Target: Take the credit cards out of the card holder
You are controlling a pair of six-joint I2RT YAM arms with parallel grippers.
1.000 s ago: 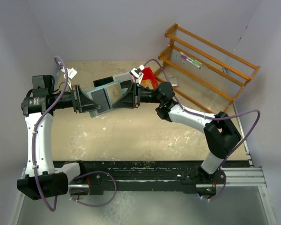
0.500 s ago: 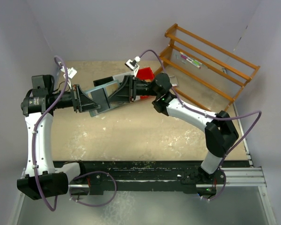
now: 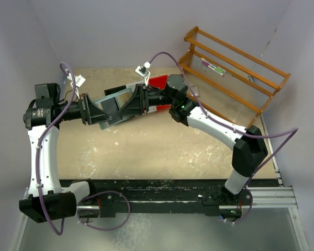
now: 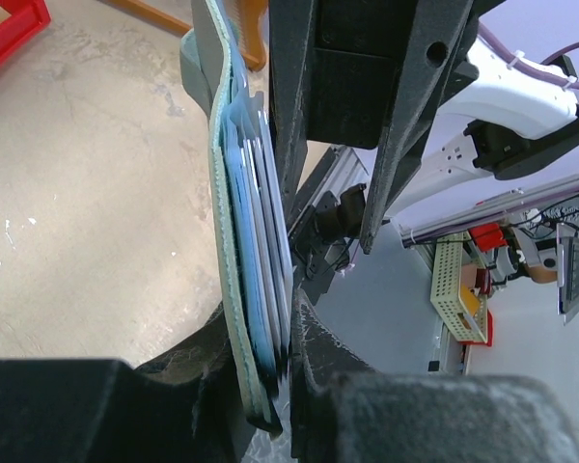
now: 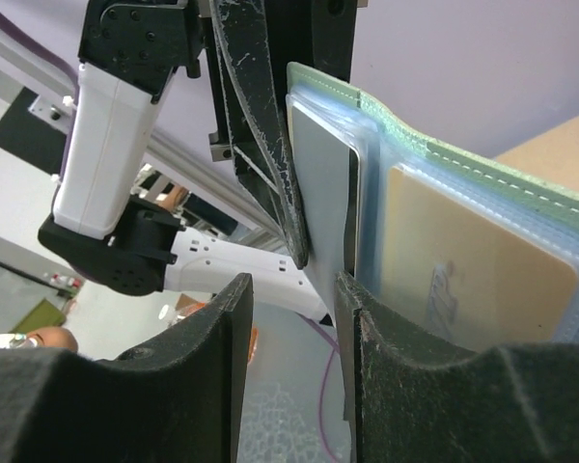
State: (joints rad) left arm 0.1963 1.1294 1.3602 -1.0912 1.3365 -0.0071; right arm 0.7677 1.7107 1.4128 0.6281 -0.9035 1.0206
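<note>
My left gripper (image 3: 101, 112) is shut on the pale mint-green card holder (image 3: 114, 106) and holds it open in the air above the table. In the left wrist view the holder (image 4: 227, 289) is edge-on, its clear pocket pages fanned between my fingers (image 4: 270, 381). My right gripper (image 3: 130, 103) is open and has come in from the right over the holder's free edge. In the right wrist view a grey-white credit card (image 5: 323, 183) in the first pocket lies between the open jaws (image 5: 294, 318), close to the right-hand finger. A tan-orange card (image 5: 473, 260) sits in a pocket behind it.
A red bin (image 3: 159, 81) stands behind the right wrist, and a dark bin (image 3: 116, 90) lies behind the holder. A wooden rack (image 3: 235, 68) stands at the back right. The sandy table top (image 3: 146, 146) lies below both grippers.
My right gripper has moved left and slid over the holder's free edge. The left gripper and the holder have stayed where they were.
</note>
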